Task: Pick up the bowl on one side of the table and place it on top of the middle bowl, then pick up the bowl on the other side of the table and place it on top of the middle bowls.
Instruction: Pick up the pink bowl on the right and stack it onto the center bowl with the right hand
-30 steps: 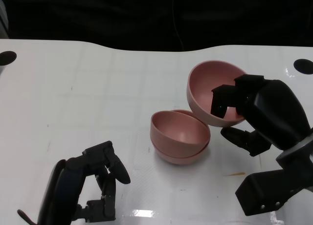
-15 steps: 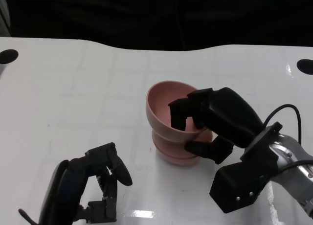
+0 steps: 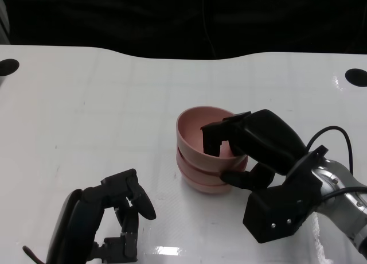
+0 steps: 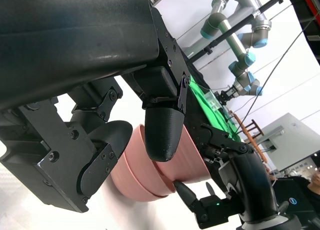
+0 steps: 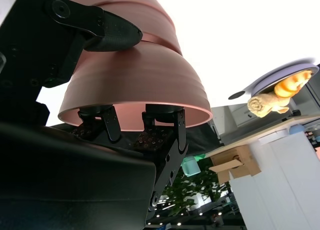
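Plenty of bare white desk (image 3: 103, 103) is stretching out toward 9 and 12 o'clock of the bowls, and its back edge is curving against a dark background up at 12. Two round black spots are sitting near the far corners, at 10 and 2.

The right hand (image 3: 238, 155) is reaching in from 4 o'clock and clamping the top pink bowl (image 3: 198, 135) by its rim, fingers (image 3: 215, 139) hooked inside and the thumb pressing on the outer wall. That bowl is sitting nested in the stacked pink bowls (image 3: 200, 181) below it, just right of desk center. The top bowl's inside is looking bare apart from the fingers.

The left hand (image 3: 123, 218) is hanging low at 7 o'clock, well apart from the stack, fingers curled inward and holding nothing.
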Tool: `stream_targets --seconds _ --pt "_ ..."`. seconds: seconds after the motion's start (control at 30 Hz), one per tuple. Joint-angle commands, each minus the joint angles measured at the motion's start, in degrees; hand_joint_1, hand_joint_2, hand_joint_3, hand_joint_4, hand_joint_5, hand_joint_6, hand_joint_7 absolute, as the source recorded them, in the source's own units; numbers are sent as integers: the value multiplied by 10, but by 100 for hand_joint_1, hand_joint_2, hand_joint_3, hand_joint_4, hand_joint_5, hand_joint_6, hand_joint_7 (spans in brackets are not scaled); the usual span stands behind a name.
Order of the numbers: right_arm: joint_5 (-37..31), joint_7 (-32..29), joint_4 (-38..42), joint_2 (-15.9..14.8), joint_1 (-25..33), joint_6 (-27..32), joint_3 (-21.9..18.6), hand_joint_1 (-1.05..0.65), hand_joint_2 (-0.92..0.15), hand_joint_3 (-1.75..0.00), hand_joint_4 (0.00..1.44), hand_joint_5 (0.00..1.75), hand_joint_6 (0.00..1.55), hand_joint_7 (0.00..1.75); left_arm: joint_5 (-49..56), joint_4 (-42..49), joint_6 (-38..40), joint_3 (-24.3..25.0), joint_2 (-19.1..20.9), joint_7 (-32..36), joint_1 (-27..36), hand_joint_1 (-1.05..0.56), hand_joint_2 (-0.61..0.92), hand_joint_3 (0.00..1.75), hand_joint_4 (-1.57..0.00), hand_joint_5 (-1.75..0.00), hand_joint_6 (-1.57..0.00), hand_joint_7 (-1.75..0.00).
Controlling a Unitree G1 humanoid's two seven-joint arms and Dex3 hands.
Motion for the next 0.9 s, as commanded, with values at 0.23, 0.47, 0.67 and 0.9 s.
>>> stream_targets --seconds 0.23,0.47,0.67,0.9 --pt "-35 -96 38 8 -16 -1 -1 -10 -38 -112 95 175 79 157 2 -1 -4 1 10 -2 4 6 23 163 -96 -171 -85 -156" --pt "-38 -104 62 12 -25 4 8 -12 -43 -104 93 175 80 150 3 1 -8 0 9 0 3 6 22 164 -96 -171 -85 -156" --pt "-38 -99 74 11 -29 3 13 -12 -39 -109 93 175 82 147 3 -4 -2 -1 8 -1 5 4 22 165 -96 -172 -85 -156" --pt "-35 -55 79 5 -33 21 22 -13 -38 -110 95 168 97 98 6 -7 -1 -1 8 0 5 4 22 164 -96 -173 -85 -157"
